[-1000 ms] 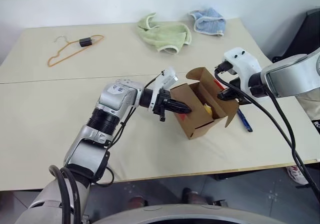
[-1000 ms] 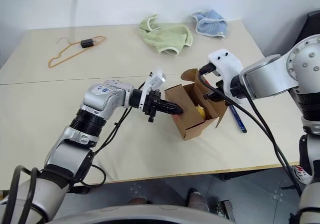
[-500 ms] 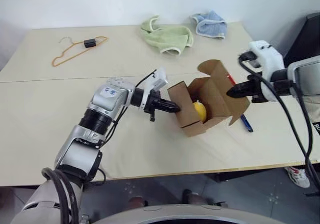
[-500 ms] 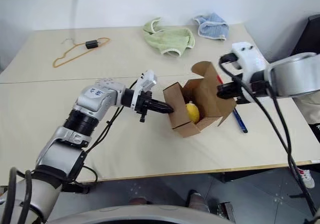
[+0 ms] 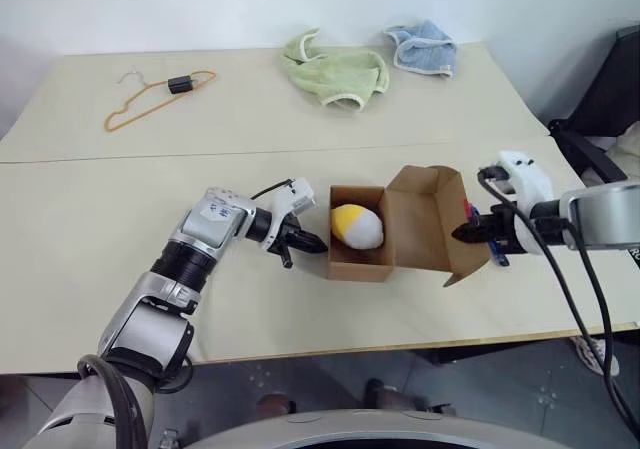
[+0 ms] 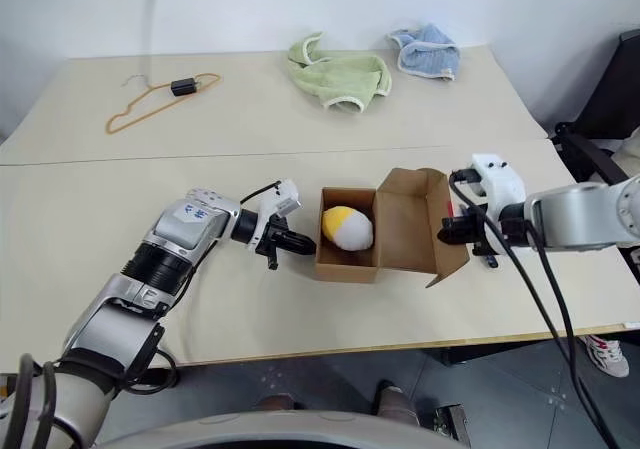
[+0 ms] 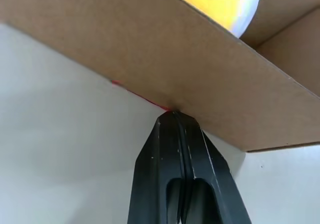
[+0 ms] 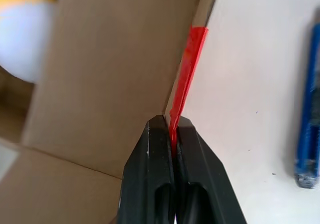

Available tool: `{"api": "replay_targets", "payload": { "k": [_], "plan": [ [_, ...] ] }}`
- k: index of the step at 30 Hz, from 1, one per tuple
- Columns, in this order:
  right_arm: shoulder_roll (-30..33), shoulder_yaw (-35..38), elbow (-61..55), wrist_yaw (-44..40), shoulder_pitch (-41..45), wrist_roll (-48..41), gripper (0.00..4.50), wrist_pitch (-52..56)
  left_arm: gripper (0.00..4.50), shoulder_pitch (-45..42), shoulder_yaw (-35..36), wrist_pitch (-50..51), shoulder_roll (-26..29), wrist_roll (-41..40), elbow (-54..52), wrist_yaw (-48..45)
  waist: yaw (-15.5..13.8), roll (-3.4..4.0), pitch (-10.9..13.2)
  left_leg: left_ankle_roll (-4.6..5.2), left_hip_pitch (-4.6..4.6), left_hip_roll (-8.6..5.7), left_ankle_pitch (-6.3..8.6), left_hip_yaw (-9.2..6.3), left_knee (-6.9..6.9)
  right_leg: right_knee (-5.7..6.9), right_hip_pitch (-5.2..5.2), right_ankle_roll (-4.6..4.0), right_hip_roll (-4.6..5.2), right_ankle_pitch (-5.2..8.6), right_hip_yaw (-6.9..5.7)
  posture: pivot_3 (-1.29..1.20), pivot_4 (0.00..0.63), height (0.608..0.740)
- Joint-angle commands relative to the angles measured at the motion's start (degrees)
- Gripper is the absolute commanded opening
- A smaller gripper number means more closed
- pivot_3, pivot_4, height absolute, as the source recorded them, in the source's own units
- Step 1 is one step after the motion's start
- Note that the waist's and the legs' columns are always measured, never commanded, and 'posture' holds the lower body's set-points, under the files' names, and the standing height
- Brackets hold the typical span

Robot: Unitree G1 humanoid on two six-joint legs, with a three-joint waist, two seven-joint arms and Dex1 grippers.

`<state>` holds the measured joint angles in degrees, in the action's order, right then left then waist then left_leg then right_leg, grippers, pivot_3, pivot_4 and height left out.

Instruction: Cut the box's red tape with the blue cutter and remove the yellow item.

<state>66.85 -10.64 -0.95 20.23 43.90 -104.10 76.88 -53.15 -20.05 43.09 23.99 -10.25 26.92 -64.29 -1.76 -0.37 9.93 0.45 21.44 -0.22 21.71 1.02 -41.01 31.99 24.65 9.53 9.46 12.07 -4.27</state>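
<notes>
On the beige table (image 5: pixel 300 119) before a white wall, left fingers (image 7: pixel 175 149) closed on red tape, right fingers (image 8: pixel 165 149) pinch red tape (image 8: pixel 187 69).

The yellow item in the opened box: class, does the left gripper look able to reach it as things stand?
Probably yes: the box lies open-topped, the yellow item uncovered, and the left gripper sits shut at its wall.

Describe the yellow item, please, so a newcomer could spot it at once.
Find the open brown box near the table's front edge. Inside its left compartment lies the yellow item, a small egg-like ball, half yellow and half white, the only thing in the box.
</notes>
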Motion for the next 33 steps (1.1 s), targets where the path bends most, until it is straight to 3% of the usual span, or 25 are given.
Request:
{"api": "replay_targets", "payload": {
  "k": [1,3,6,17,25,33],
  "plan": [
    [-1.9,2.4,-5.2,-5.0,-3.1,6.2,0.05,-0.6,0.00,-1.3,0.6,-0.9,-1.9,0.5,0.4,0.7,-0.1,0.00,0.0,0.00,-0.01,0.00,0.00,0.00,0.00,0.00,-0.02,0.00,0.00,0.00,0.00,0.00,0.150,0.740],
    [-2.5,3.8,-8.1,-8.1,-4.9,13.2,0.05,-2.6,0.00,-1.6,0.7,-0.9,-2.1,0.7,0.6,0.5,-0.2,0.00,0.0,0.00,-0.03,0.00,0.00,-0.01,-0.03,-0.01,-0.07,0.02,0.00,-0.01,-0.02,0.00,0.150,0.740],
    [-3.1,6.3,-10.9,-12.7,-6.0,18.0,0.65,-3.2,0.00,-1.8,0.9,-1.1,-1.9,1.1,0.9,0.2,-0.3,0.00,0.0,0.00,-0.03,0.00,0.01,0.00,-0.06,-0.01,-0.07,0.05,0.01,-0.03,-0.01,0.00,0.150,0.740],
    [3.5,14.1,-21.7,-34.7,-15.3,41.4,4.38,-12.7,0.00,-2.0,2.3,-1.2,0.2,2.1,2.7,0.1,0.0,0.00,0.0,0.00,-0.03,-0.01,0.04,0.00,-0.03,-0.01,-0.05,0.06,0.00,-0.03,-0.01,0.00,0.150,0.740],
    [5.6,23.6,-20.8,-45.6,-24.3,54.7,4.45,-21.8,0.00,-2.4,2.5,-2.5,1.1,2.8,4.5,-0.4,0.3,0.00,0.0,-0.01,-0.11,0.01,0.03,0.06,-0.02,0.01,-0.05,0.07,0.00,-0.04,-0.01,0.00,0.150,0.740],
    [4.7,32.6,-25.0,-50.7,-26.2,57.2,4.45,-21.9,0.00,-2.6,2.6,-3.9,1.9,3.1,6.3,-0.7,0.3,0.01,0.0,-0.02,-0.15,0.02,0.04,0.08,-0.02,0.01,-0.06,0.07,0.00,-0.04,-0.01,0.00,0.150,0.740]
  ]
}}
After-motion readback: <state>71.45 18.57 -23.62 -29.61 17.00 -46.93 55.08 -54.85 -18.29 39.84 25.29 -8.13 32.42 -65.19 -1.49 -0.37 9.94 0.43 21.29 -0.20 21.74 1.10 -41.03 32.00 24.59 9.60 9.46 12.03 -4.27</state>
